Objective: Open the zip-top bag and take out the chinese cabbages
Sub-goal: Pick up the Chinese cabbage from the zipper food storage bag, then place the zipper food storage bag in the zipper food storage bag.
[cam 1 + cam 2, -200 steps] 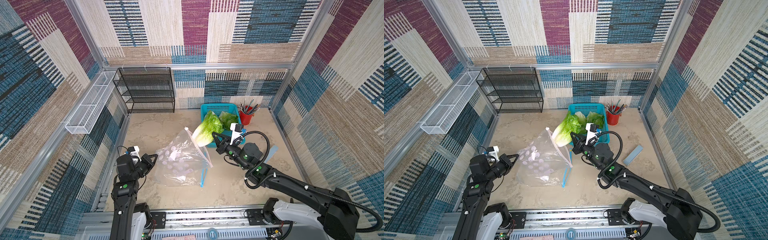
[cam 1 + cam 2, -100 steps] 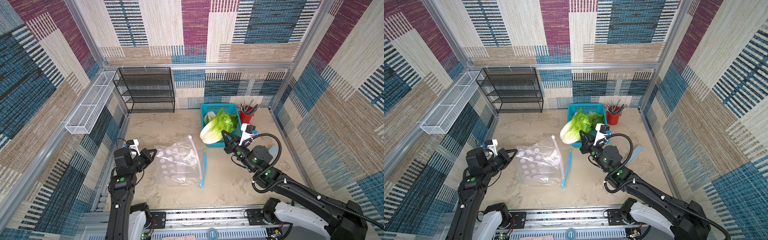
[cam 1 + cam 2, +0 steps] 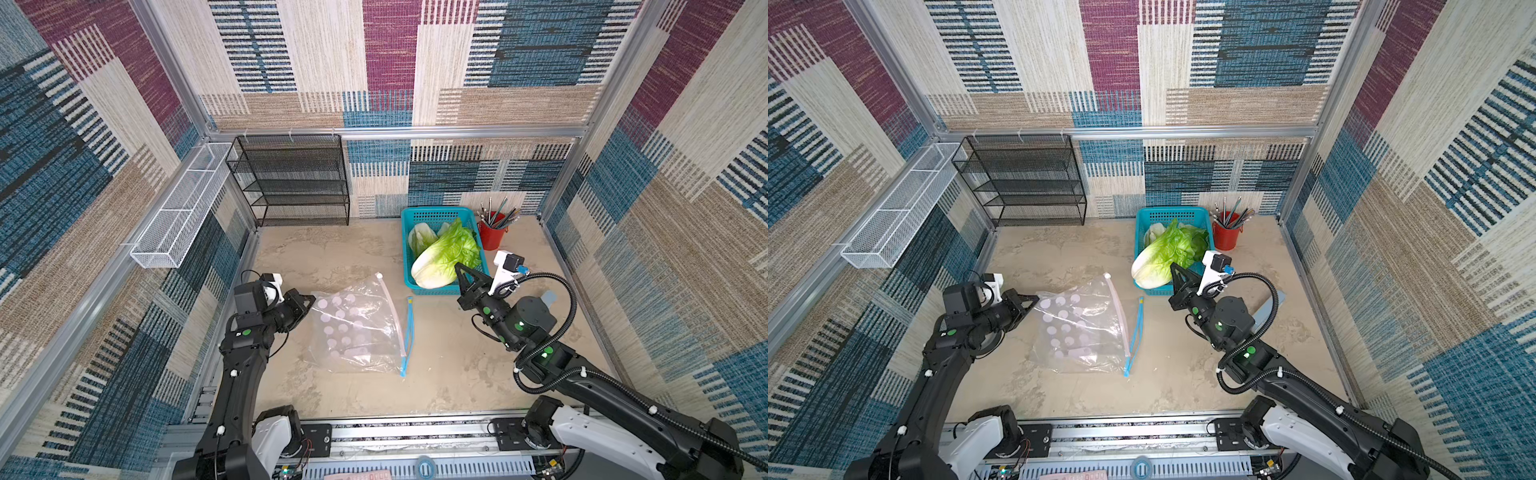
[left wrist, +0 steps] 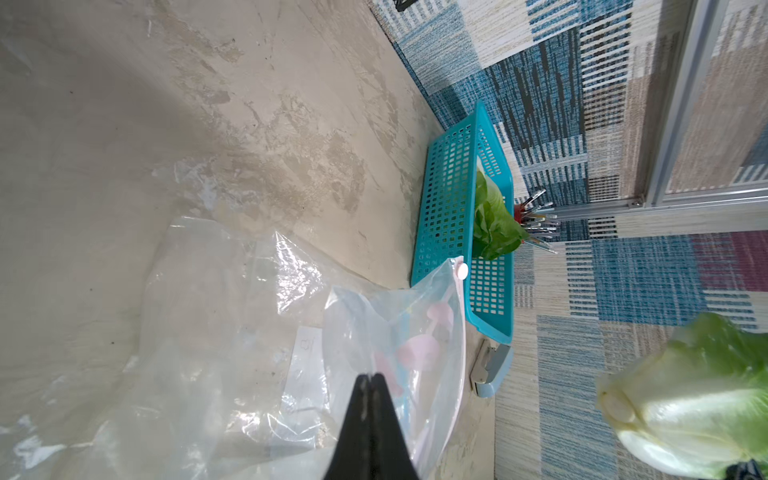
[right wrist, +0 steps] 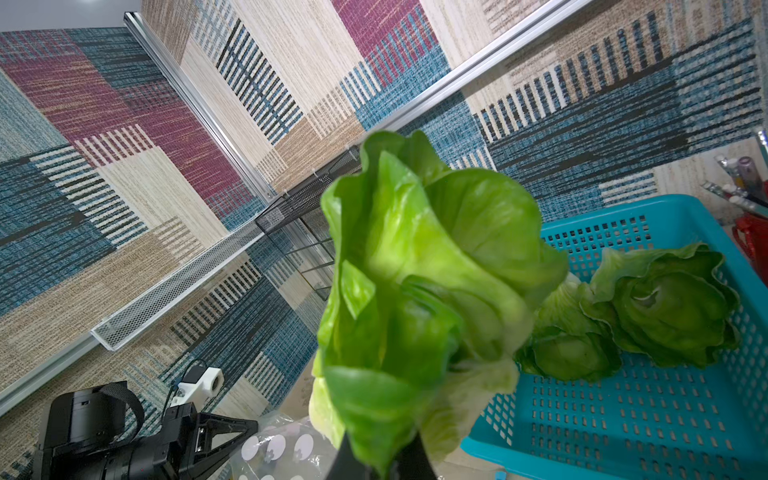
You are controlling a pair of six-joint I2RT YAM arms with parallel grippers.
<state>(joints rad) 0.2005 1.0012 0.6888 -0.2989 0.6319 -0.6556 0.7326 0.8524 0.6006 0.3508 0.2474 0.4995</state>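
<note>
The clear zip-top bag (image 3: 357, 328) (image 3: 1079, 328), printed with white dots, lies open and slack on the floor, its blue zip strip (image 3: 409, 332) hanging loose beside the mouth. My left gripper (image 3: 309, 298) (image 4: 370, 376) is shut on the bag's film at the end away from the mouth. My right gripper (image 3: 457, 268) (image 5: 380, 461) is shut on the leafy end of one of the chinese cabbages (image 3: 444, 257) (image 5: 419, 291). It holds this cabbage over the near rim of the teal basket (image 3: 432, 214). Two more cabbages (image 5: 673, 307) (image 5: 569, 349) lie inside the basket.
A red cup of pens (image 3: 492, 235) stands right of the basket. A black wire rack (image 3: 299, 183) is against the back wall and a white mesh tray (image 3: 178, 212) hangs on the left wall. A small light-blue stapler-like item (image 4: 490, 370) lies near the basket.
My right gripper has carried the cabbage away from above the bag, rightward and back over the basket. The bag, lifted before, has sunk flat. My left gripper has kept its grip.
</note>
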